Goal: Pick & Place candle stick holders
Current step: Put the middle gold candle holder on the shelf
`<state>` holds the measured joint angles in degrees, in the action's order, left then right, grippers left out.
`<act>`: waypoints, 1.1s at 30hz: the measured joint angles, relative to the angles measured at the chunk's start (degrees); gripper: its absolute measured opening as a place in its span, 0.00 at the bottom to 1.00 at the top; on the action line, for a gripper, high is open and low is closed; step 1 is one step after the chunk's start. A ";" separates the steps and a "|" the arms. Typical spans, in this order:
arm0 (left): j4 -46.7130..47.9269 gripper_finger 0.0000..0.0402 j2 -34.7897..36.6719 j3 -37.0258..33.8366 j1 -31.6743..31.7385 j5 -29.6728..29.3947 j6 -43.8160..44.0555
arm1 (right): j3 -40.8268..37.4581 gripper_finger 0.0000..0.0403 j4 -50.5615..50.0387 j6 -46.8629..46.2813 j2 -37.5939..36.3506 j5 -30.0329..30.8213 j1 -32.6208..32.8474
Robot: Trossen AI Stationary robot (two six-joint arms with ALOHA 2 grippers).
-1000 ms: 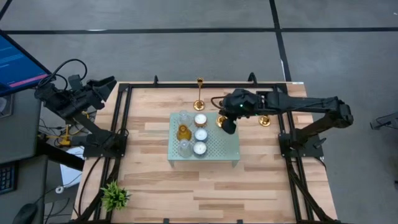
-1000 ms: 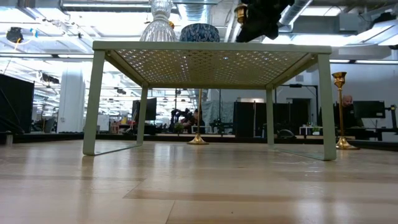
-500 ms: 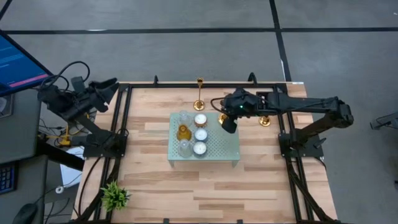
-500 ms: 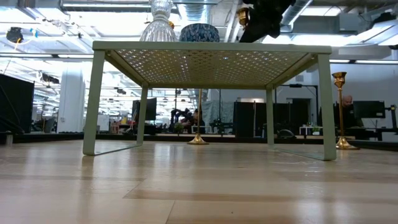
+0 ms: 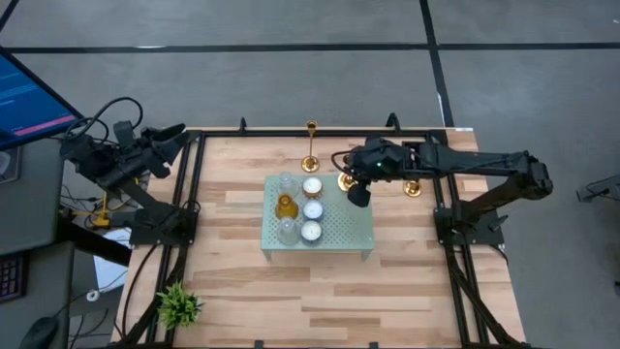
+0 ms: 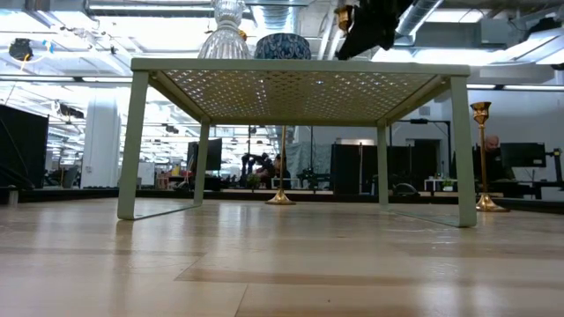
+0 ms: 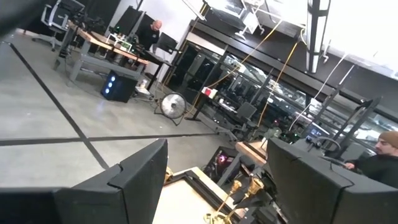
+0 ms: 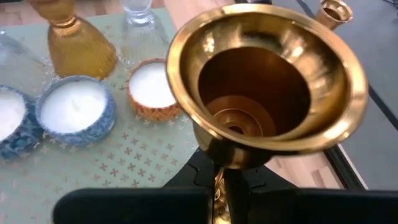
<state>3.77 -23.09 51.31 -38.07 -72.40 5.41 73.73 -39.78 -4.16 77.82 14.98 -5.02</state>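
Two candlesticks [image 5: 311,145] wait on the worktop [image 5: 387,281] past the rack [image 5: 354,233]. High: right gripper [image 5: 353,186] at rack's corner. Right wrist: fingers clamp third candlestick [image 8: 267,93], stem upright. Left gripper [image 7: 217,180] fingers wide, off-worktop.

Tealights [image 5: 312,208], glass cups [image 5: 286,206], plant [image 5: 179,304]

Legible text, labels, brands, numbers, signs: none in any view. The monitor [image 5: 29,97] at the table's left shows coloured bands, its writing too small to read. Room equipment behind the table carries no readable marking.
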 joint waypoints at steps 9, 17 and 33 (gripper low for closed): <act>-0.25 0.69 0.01 0.00 0.01 0.02 0.00 | -6.79 0.00 9.45 -0.03 -2.83 -0.98 0.18; -0.70 0.69 0.04 0.00 0.01 0.02 0.00 | -7.67 0.00 10.29 0.51 -5.57 -1.56 -0.75; -0.83 0.69 -0.24 0.00 0.00 -0.49 -0.64 | -7.61 0.01 8.28 1.13 -2.54 -6.05 -1.92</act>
<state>2.94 -23.33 51.31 -38.07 -72.89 4.77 66.13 -31.50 -3.03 75.29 8.93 -6.94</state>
